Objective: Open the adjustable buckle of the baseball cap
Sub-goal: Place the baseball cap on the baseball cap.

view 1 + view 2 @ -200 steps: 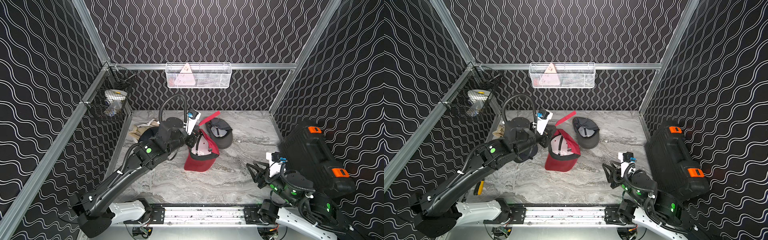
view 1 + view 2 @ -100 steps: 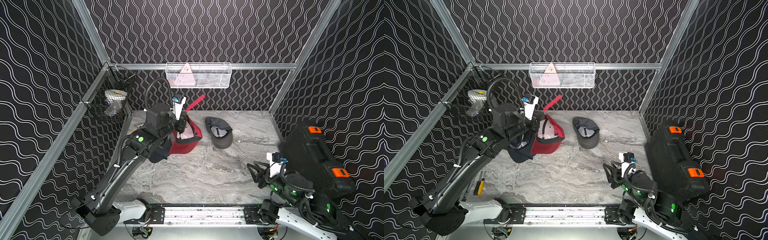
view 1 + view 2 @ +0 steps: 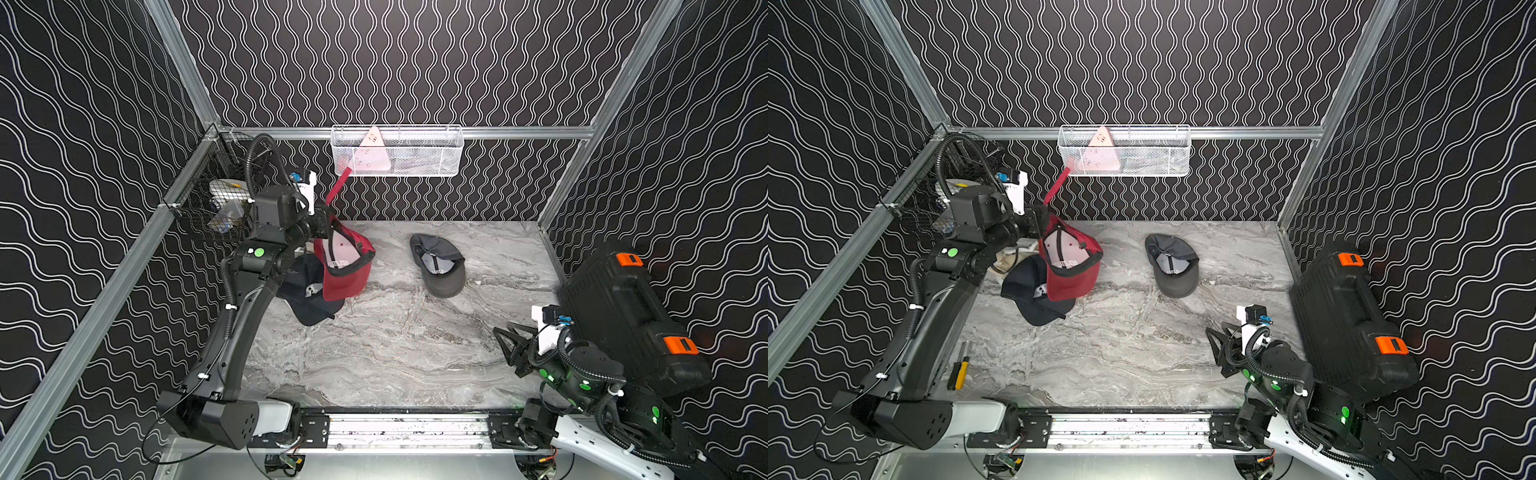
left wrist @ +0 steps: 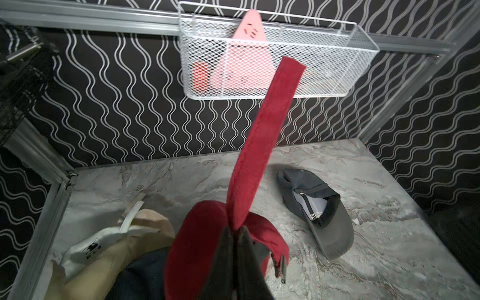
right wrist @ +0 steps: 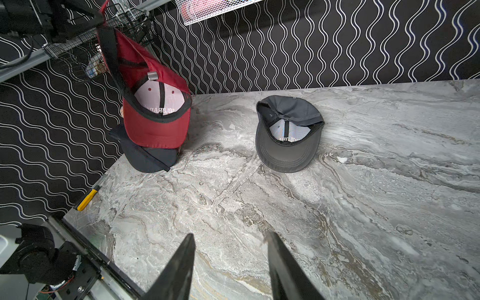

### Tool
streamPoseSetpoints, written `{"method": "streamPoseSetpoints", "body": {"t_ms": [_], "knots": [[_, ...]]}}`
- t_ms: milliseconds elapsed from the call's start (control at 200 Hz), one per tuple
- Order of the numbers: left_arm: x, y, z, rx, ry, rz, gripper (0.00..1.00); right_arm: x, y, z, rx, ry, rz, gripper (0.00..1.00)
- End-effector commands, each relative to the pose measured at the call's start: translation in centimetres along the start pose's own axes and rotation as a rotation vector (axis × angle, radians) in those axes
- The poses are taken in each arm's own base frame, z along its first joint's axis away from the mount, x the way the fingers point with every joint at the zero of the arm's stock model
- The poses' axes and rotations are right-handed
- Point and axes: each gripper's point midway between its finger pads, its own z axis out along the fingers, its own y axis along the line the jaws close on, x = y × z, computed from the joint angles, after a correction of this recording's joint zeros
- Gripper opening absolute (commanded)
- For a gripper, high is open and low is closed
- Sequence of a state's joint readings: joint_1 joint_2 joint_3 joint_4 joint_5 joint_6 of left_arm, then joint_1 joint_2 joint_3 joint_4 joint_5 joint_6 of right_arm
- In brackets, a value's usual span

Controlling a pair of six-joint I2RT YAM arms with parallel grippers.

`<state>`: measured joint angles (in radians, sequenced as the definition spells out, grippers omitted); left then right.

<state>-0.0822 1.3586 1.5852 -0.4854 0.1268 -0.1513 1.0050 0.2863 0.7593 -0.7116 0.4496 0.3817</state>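
Observation:
A red baseball cap (image 3: 347,266) hangs upside-in at the back left, its bill pointing down over a dark navy cap (image 3: 309,299). My left gripper (image 3: 326,220) is shut on the cap's red back strap (image 4: 265,135), whose free end sticks up toward the white basket. The small metal buckle (image 4: 281,267) dangles at the cap's back opening, beside my jaws, and shows on the band in the right wrist view (image 5: 152,75). My right gripper (image 5: 230,235) stands open and empty high over the table's front right, far from the cap.
A grey cap (image 3: 438,266) lies upside down in the middle back. A beige and white cap (image 4: 104,246) lies near the left wall. White wire basket (image 3: 397,151) on the back wall, black wire basket (image 3: 208,199) at left, black case (image 3: 623,316) at right, yellow-handled screwdriver (image 3: 959,370) front left.
My left arm has lifted the red cap off the table by its strap and carried it left and back, above the navy cap. The right arm has stayed still.

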Motion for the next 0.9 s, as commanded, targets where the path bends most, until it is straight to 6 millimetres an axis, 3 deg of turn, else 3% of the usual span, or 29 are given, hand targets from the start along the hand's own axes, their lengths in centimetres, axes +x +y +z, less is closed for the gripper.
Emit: {"method": "streamPoseSetpoints", "body": {"t_ms": [0, 200, 215, 275, 505, 730, 896], "knots": [[-1.2, 1.5, 0.7, -0.002, -0.031, -0.087, 0.00, -0.3, -0.1, -0.2, 0.000, -0.015, 0.019, 0.47], [0.5, 4.2, 3.3, -0.058, 0.025, -0.143, 0.00, 0.0, 0.1, 0.1, 0.001, 0.004, 0.011, 0.47], [0.5, 5.4, 3.3, -0.083, 0.022, -0.155, 0.00, 0.0, 0.1, 0.1, 0.001, 0.004, 0.011, 0.47], [0.9, 6.4, 3.6, -0.112, 0.033, -0.171, 0.00, 0.0, 0.1, 0.1, 0.001, 0.004, 0.010, 0.47], [0.5, 9.8, 1.4, -0.285, -0.014, -0.208, 0.00, 0.0, 0.1, 0.3, 0.003, 0.007, 0.008, 0.47], [0.6, 11.3, -0.9, -0.394, -0.060, -0.232, 0.00, 0.2, 0.3, 0.5, 0.004, 0.018, 0.002, 0.47], [2.2, 12.2, -0.4, -0.435, -0.011, -0.230, 0.00, 0.2, 0.3, 0.6, 0.003, 0.015, 0.005, 0.47]]}}
